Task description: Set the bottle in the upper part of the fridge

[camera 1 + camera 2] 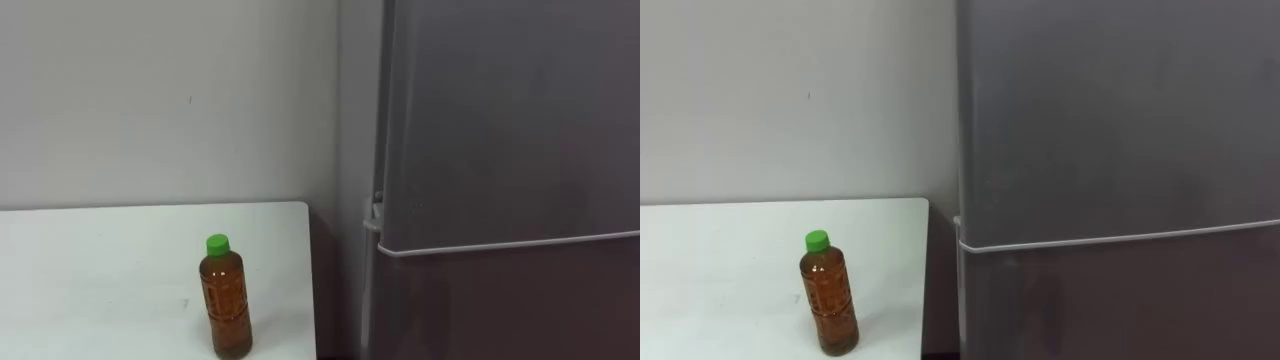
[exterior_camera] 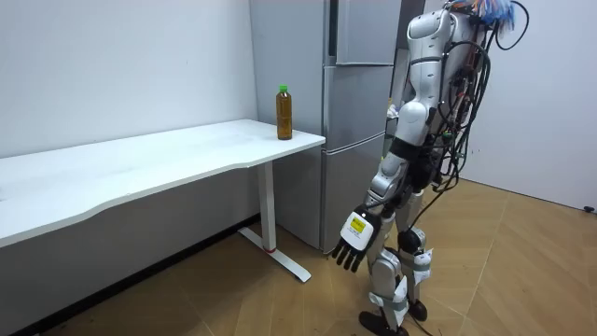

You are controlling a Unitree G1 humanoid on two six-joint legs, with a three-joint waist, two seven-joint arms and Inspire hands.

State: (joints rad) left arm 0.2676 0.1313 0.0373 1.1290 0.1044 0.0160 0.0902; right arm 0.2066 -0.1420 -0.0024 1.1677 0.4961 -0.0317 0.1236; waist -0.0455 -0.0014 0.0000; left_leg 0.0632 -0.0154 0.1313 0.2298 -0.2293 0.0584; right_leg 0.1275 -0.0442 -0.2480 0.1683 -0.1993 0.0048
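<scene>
Amber bottle (image 1: 225, 300) upright on table (image 1: 100, 260) (fridge (image 1: 500, 150) shut); L hand (image 2: 354, 239) hangs, fingers relaxed.

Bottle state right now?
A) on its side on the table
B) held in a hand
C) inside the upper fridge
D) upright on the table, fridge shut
D: the bottle stands upright near the corner of the table beside the fridge, whose doors are closed. In the room view the left hand hangs open and holds nothing.

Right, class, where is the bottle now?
In the left eye view, the bottle stands upright at the right end of the white table, beside the closed fridge.
</scene>
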